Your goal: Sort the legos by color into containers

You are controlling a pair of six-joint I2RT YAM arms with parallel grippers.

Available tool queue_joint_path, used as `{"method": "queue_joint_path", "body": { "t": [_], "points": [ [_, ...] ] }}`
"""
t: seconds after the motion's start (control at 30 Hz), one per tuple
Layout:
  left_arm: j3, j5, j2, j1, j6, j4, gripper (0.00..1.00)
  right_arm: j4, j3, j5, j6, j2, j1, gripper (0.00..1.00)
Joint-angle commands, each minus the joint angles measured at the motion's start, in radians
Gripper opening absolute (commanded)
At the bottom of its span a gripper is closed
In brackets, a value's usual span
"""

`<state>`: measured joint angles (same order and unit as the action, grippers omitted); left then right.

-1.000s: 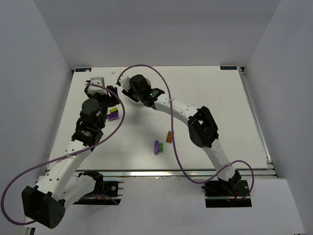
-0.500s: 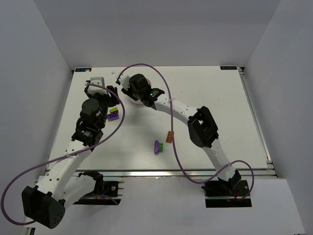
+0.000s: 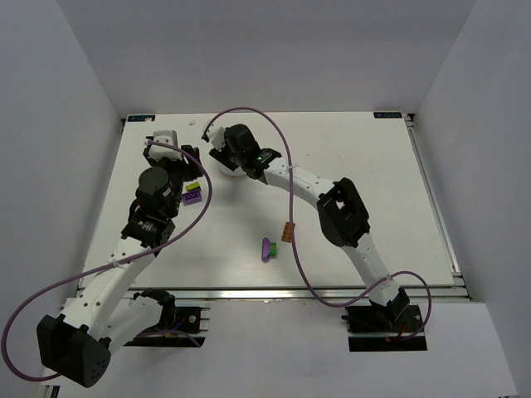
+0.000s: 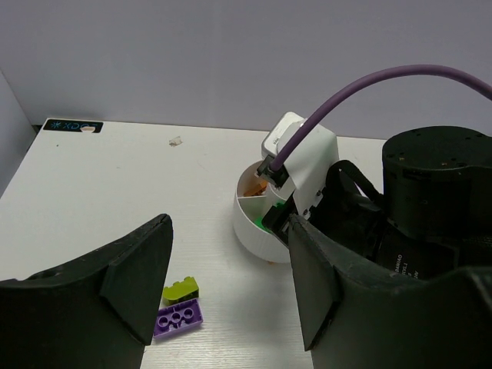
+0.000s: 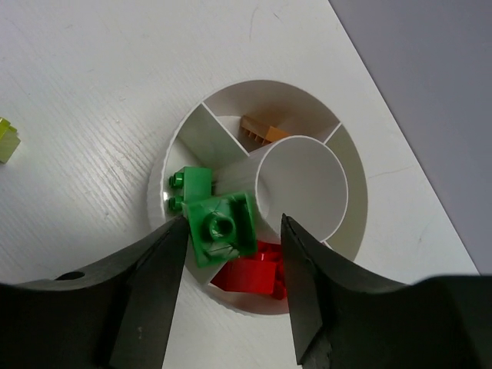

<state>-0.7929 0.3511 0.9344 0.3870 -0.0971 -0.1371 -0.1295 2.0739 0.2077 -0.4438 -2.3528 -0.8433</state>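
Over the white dish (image 5: 350, 184), my right gripper (image 5: 233, 231) stands parted, the green lego (image 5: 219, 223) loose between its fingers (image 5: 146, 292) at the green wedge. I'd lift straight up so neither finger drags it.

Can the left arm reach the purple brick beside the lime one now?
Probably yes: the left gripper is open and the purple brick lies on bare table just ahead of it. The right arm works over the white dish, aside.

white sectioned dish (image 5: 358, 219), green, red, orange legos (image 5: 185, 185) inside
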Motion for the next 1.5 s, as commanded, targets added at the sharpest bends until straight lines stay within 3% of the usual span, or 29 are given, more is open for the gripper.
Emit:
{"method": "queue_joint_path", "body": {
  "t": [0.0, 0.27, 0.33, 0.4, 0.43, 0.47, 0.57, 0.6, 0.67, 0.7, 0.73, 0.77, 0.83, 0.87, 1.0, 1.1, 1.17, 1.33, 1.47],
  "points": [
    [0.003, -0.012, -0.017, -0.007, -0.001, -0.016, 0.71, 0.047, 0.022, 0.007, 0.004, 0.001, 0.004, 0.58],
    [0.006, -0.011, -0.016, -0.007, -0.001, -0.016, 0.71, 0.031, -0.001, -0.019, 0.023, 0.033, 0.004, 0.6],
    [0.006, -0.017, -0.011, -0.007, -0.001, -0.016, 0.66, 0.013, -0.02, -0.036, 0.037, 0.075, 0.004, 0.6],
    [0.007, -0.029, -0.003, -0.007, -0.009, -0.018, 0.32, -0.048, -0.067, -0.127, 0.066, 0.156, 0.016, 0.56],
    [0.007, -0.029, 0.003, -0.007, -0.012, -0.016, 0.18, -0.076, -0.086, -0.183, 0.086, 0.189, 0.026, 0.5],
    [0.001, -0.029, 0.009, -0.01, -0.025, -0.007, 0.0, -0.103, -0.145, -0.371, 0.121, 0.273, 0.041, 0.27],
    [-0.009, -0.053, 0.052, -0.02, -0.052, 0.017, 0.0, -0.136, -0.285, -0.725, 0.187, 0.457, 0.13, 0.0],
    [-0.02, -0.06, 0.082, -0.025, -0.058, 0.025, 0.0, -0.134, -0.372, -0.775, 0.203, 0.501, 0.16, 0.0],
    [-0.038, -0.069, 0.121, -0.036, -0.078, 0.062, 0.0, -0.185, -0.441, -0.863, 0.189, 0.611, 0.177, 0.15],
    [-0.048, -0.081, 0.142, -0.039, -0.082, 0.076, 0.02, -0.203, -0.478, -0.872, 0.177, 0.65, 0.179, 0.25],
    [-0.067, -0.087, 0.188, -0.043, -0.088, 0.089, 0.15, -0.216, -0.562, -0.883, 0.169, 0.69, 0.181, 0.33],
    [-0.078, -0.093, 0.214, -0.049, -0.093, 0.121, 0.24, -0.219, -0.607, -0.895, 0.168, 0.77, 0.179, 0.52],
    [-0.117, -0.122, 0.292, -0.062, -0.096, 0.19, 0.49, -0.216, -0.735, -0.921, 0.163, 0.855, 0.179, 0.68],
    [-0.13, -0.133, 0.319, -0.062, -0.095, 0.209, 0.54, -0.211, -0.774, -0.929, 0.16, 0.939, 0.181, 0.89],
    [-0.193, -0.224, 0.428, -0.062, -0.081, 0.298, 0.67, -0.127, -0.972, -0.892, 0.154, 1.118, 0.188, 0.89],
    [-0.212, -0.392, 0.475, -0.063, -0.055, 0.338, 0.74, -0.139, -1.086, -0.893, 0.053, 1.193, 0.194, 0.89],
    [-0.204, -0.521, 0.483, -0.063, -0.055, 0.337, 0.75, -0.191, -1.1, -0.883, -0.099, 1.202, 0.193, 0.86],
    [-0.181, -0.607, 0.448, -0.062, -0.104, 0.311, 0.75, -0.168, -1.253, -0.96, -0.356, 1.153, 0.191, 0.82],
    [-0.128, -0.632, 0.376, -0.062, -0.121, 0.269, 0.75, 0.052, -1.342, -0.863, -0.245, 1.112, 0.139, 0.9]
  ]
}}
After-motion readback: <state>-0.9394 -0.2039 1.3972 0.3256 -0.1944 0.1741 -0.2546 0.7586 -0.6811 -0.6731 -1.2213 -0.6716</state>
